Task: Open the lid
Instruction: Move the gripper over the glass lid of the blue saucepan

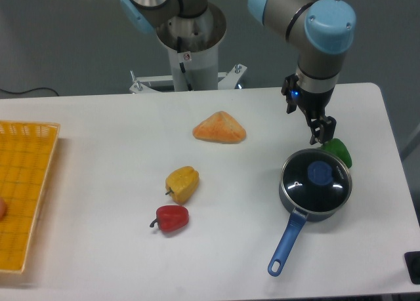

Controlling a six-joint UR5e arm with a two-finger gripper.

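The lid [316,179] is a round glass disc with a thin metal rim and a blue centre knob [321,172]. It sits flat on the dark saucepan [308,212], whose long blue handle [286,242] points toward the front. My gripper [321,134] hangs above the table just behind the pan's far rim, above and slightly behind the knob, not touching the lid. Its dark fingers are wide apart with nothing between them.
A green pepper [338,151] lies against the pan's far right side, next to my gripper. An orange triangular bread piece [220,128], a yellow pepper [182,183] and a red pepper [172,218] lie mid-table. A yellow basket [23,189] stands at the left edge.
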